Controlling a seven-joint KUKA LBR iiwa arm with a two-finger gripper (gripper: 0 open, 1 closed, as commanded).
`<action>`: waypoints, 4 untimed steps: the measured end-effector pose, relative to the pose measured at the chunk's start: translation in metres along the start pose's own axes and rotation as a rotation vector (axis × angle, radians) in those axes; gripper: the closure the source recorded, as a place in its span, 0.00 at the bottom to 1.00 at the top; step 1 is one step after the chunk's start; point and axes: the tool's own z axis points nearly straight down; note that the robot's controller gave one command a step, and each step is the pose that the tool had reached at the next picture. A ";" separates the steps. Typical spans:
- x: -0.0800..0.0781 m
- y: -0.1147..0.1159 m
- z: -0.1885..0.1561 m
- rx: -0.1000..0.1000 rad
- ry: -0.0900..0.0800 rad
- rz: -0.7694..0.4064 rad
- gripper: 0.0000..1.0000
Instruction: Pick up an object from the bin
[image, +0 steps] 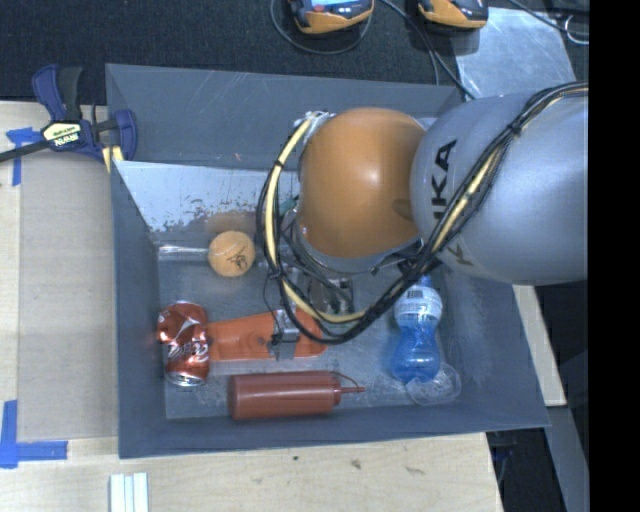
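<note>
My gripper (284, 335) reaches down from under the arm's orange dome onto a flat orange thing (238, 337) lying in the middle of the bin floor. It touches or hovers just over that thing's right end. A crushed red soda can (184, 344) lies right against the orange thing's left end. A dark red squeeze bottle (285, 394) lies on its side just in front of the gripper, nozzle pointing right.
A wooden ball (232, 252) rests near the back left of the bin floor. A blue plastic bottle (417, 336) lies at the right, partly under the arm. The arm and its cables cover the back middle of the bin.
</note>
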 end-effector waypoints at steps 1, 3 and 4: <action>-0.002 -0.001 -0.005 -0.002 -0.009 0.003 0.00; 0.006 -0.028 0.135 -0.008 -0.036 0.025 1.00; 0.006 -0.028 0.135 -0.008 -0.036 0.026 1.00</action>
